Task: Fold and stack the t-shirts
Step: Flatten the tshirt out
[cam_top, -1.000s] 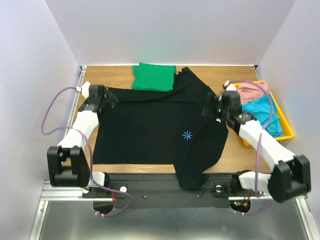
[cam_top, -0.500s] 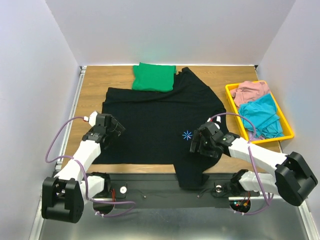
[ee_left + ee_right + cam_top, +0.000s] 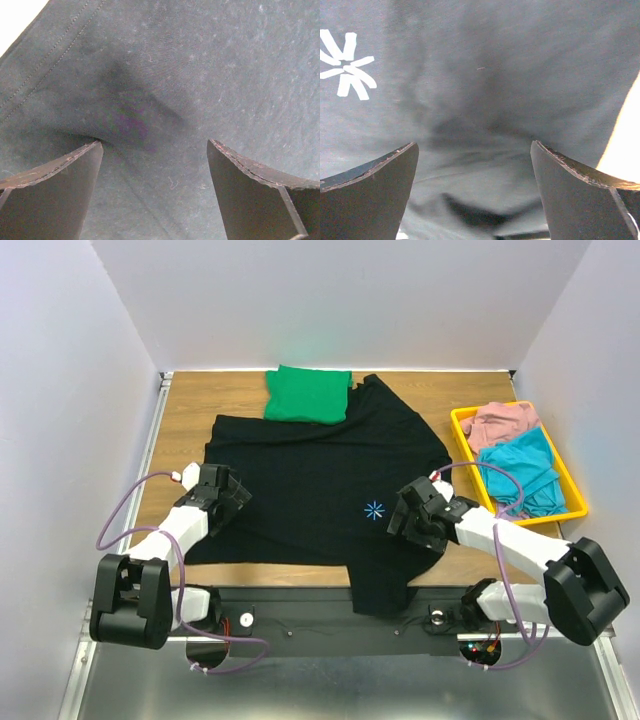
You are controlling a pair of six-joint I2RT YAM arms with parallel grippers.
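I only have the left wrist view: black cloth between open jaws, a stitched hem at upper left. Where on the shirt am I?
Observer: Your left jaws are over the left edge of the large black t-shirt, toward its near side.
Operator: What is the other arm doing?
Observer: The right jaws stand open over the shirt's right side, just right of the light-blue starburst print.
Operator: Where is the second shirt?
Observer: The plain green t-shirt lies folded at the far edge of the wooden table, against the black one.
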